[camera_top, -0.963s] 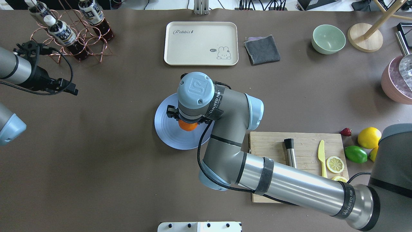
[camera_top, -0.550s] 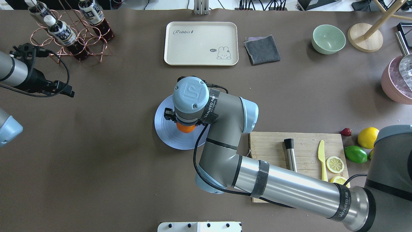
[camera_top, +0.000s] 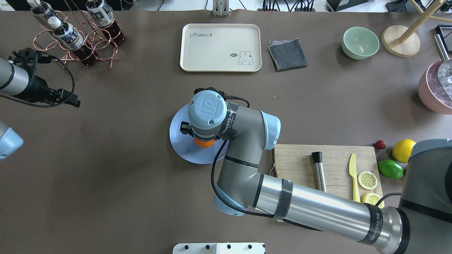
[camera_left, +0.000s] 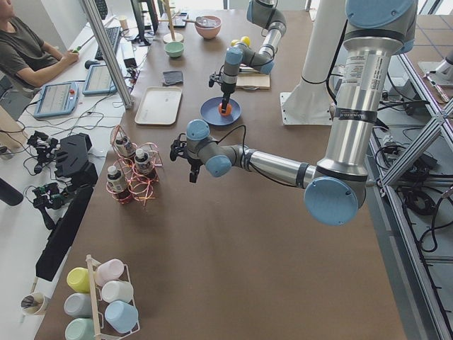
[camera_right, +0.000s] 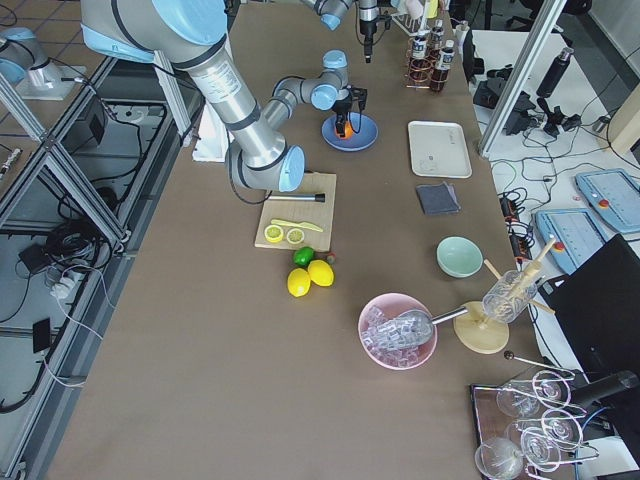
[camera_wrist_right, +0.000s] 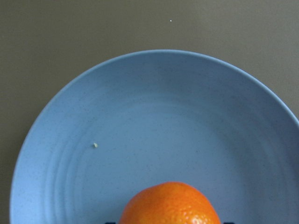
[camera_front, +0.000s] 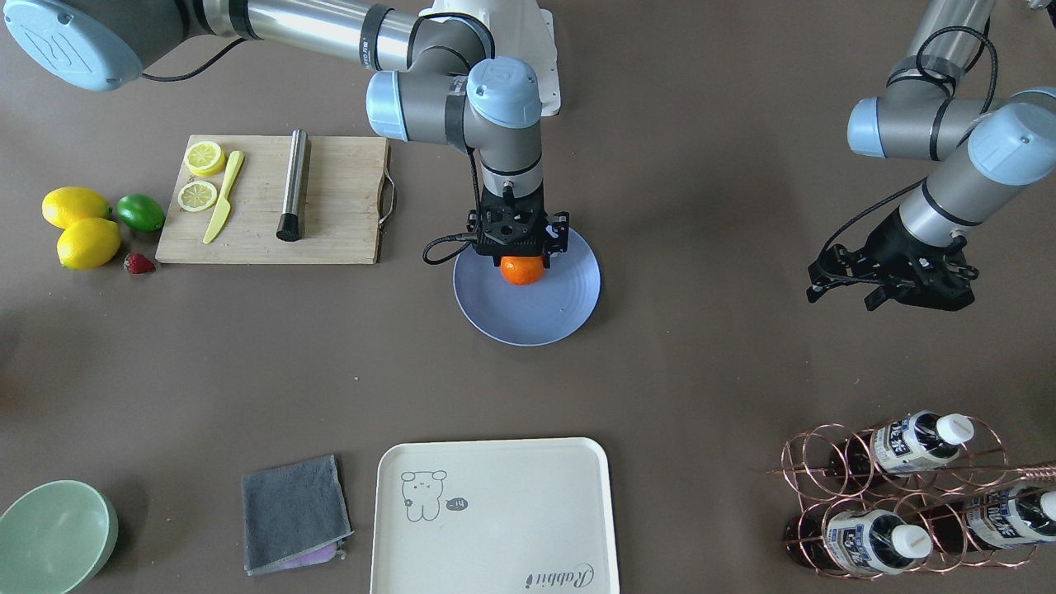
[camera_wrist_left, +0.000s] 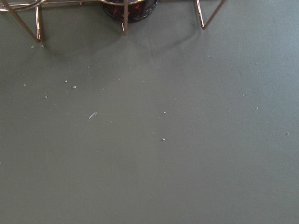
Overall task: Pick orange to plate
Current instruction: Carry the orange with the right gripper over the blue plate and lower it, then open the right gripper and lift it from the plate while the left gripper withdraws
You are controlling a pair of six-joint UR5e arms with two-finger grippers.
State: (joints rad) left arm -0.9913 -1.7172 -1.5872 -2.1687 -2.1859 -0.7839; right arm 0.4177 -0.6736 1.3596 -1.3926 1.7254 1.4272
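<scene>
While the right gripper point(camera_front: 522, 257) lets go of the round orange point(camera_front: 522, 271) on the matte, ringed plate point(camera_front: 528, 322), only its wrist view shows pebbled peel. The left gripper point(camera_front: 907, 289) is open.

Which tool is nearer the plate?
Right. The right tool is directly over the plate, letting go of the orange; the left tool hangs far off to the side, near the bottle rack.

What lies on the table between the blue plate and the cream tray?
Nothing: the front-facing view shows only bare brown table between the plate and the tray.
</scene>
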